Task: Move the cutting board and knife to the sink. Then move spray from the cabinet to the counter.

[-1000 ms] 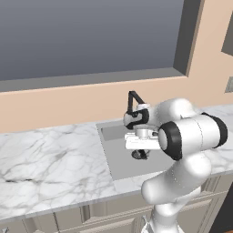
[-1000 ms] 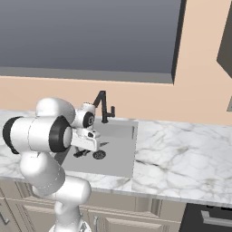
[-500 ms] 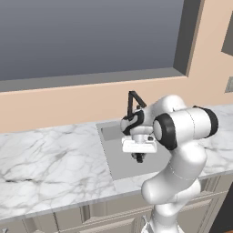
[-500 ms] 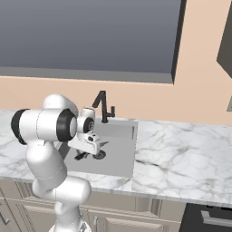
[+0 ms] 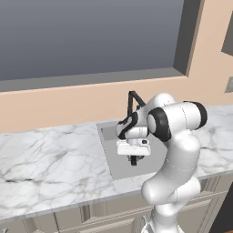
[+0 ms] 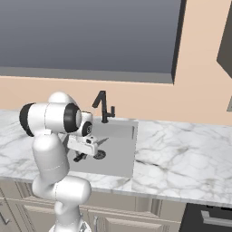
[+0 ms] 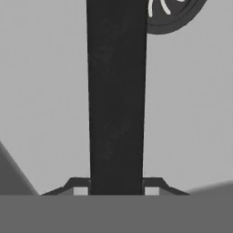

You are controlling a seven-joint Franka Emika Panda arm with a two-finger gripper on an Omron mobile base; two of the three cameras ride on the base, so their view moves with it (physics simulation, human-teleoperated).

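Note:
My gripper (image 7: pixel 116 189) is shut on the knife (image 7: pixel 116 100), a long black bar running up the hand view between my fingertips (image 7: pixel 80 190). The hand hangs low inside the sink (image 5: pixel 113 136), with the gripper (image 5: pixel 134 159) pointing down at the grey basin floor. From the right, the gripper (image 6: pixel 80 157) sits beside the round dark drain (image 6: pixel 99 155), which also appears as the drain (image 7: pixel 170 16) past the knife. The white marble counter (image 5: pixel 50 164) surrounds the basin. The taupe cabinet (image 6: pixel 225 50) edges in at the upper right. The cutting board and the spray are out of view.
A black faucet (image 5: pixel 133 101) stands at the sink's back rim, close behind my hand. A wide dark window fills the wall above. Cream panelled doors (image 6: pixel 136 217) run under the counter (image 6: pixel 181 149).
The arm's big upper links have swung up and back toward the base. The hand has stayed in the sink with the knife, a little lower than before.

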